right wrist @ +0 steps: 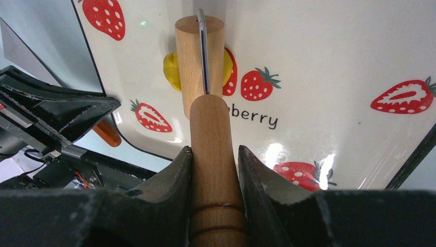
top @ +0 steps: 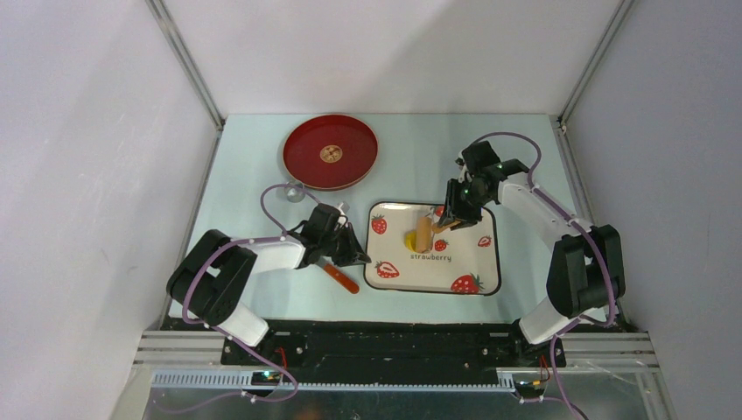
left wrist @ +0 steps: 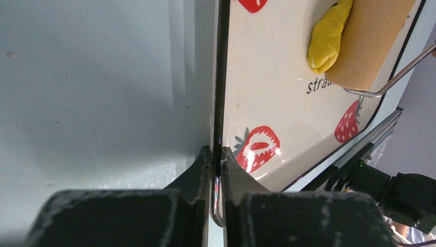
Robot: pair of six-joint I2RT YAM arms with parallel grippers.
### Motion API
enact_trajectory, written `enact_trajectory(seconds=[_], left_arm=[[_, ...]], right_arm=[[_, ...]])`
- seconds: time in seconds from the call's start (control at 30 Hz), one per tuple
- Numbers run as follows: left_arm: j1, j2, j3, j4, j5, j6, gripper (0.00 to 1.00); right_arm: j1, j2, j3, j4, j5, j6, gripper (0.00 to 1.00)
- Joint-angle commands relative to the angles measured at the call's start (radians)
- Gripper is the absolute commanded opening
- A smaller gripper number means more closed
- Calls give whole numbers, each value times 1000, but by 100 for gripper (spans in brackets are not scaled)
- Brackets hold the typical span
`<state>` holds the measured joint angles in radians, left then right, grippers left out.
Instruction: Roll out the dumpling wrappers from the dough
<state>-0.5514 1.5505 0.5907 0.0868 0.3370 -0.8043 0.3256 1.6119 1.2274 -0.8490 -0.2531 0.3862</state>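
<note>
Dough lies nine o'clock of the strawberry tray's centre, under the roller. The right gripper clamps its handle to press, and the left gripper pinches the eight-o'clock rim, apparently steadying it.

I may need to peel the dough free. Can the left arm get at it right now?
Probably not: the left gripper is shut on the tray rim, and the roller in the right gripper lies across the dough.
</note>
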Motion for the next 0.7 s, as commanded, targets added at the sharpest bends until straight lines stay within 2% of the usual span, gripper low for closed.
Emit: enact_trajectory(seconds=[0.0,0.33,0.67], left_arm=[[-1,1,-10,-78,-86,-1,0],[10,-50,-21,-206,-216,-55,0],[24,-82,-46,-229,-242,-83,0]], right_arm=[[-25,93,-108,-143,406,-72,0],[-8,73,-109,-131,330,-97,0],[8,30,-109,-115,197,-156,0]])
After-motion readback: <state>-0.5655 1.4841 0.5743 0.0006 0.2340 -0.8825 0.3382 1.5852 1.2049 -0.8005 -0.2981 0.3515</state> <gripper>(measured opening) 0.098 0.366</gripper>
